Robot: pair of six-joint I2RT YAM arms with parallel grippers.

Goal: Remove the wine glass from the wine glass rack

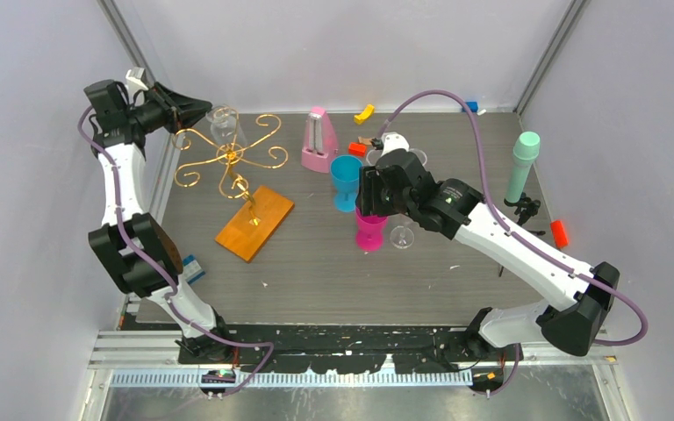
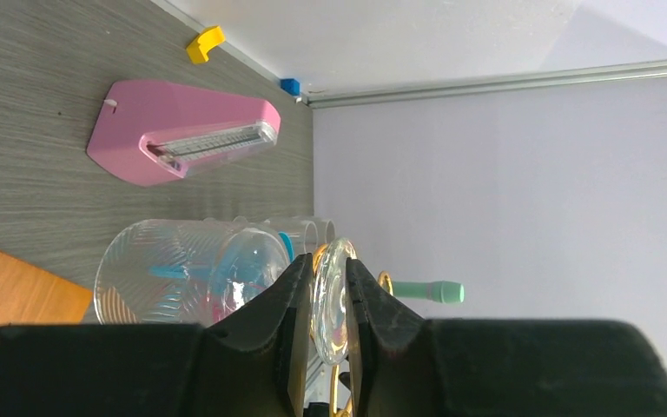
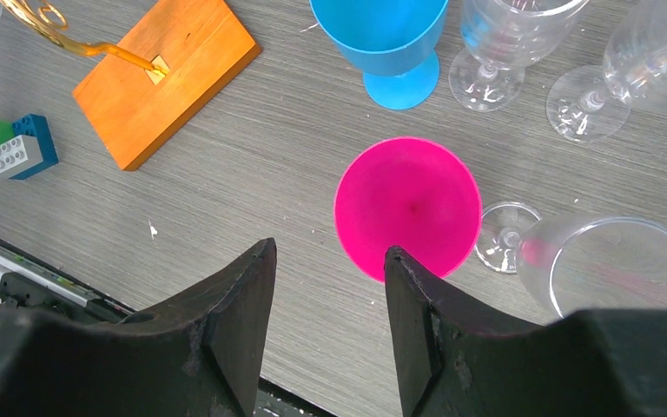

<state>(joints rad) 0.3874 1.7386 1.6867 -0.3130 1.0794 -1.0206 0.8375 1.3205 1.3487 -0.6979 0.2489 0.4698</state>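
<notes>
Far left, at 10 o'clock on the table (image 1: 316, 281): left gripper (image 2: 325, 266), not yet closed on the round clear foot of the wine glass (image 2: 182, 274), one black finger (image 2: 288, 321) on either side of the disc. Hangs bowl-down among the gold scrolls of the wine glass rack (image 1: 230, 154), at 11 o'clock from the central post, not yet off the wire. Orange-brown base (image 1: 254, 223) flat on the table, at 5 o'clock from the scrolls.

At 3 o'clock from the rack: pink metronome (image 1: 319, 140), upright. At its 5 o'clock, well apart from the rack: blue goblet (image 1: 346, 180), standing. At 5 o'clock from the goblet: pink cup (image 3: 406, 207), upright, mouth facing up.

Directly above the cup: right gripper (image 3: 330, 252), released, jaws spread with nothing between them. Other clear glasses (image 3: 521, 43) standing from 1 to 3 o'clock around the pink cup, one foot just beside it.

Far right, at 3 o'clock on the table: mint-green microphone (image 1: 521, 167), upright; red block (image 1: 560, 232) at its 5 o'clock.
</notes>
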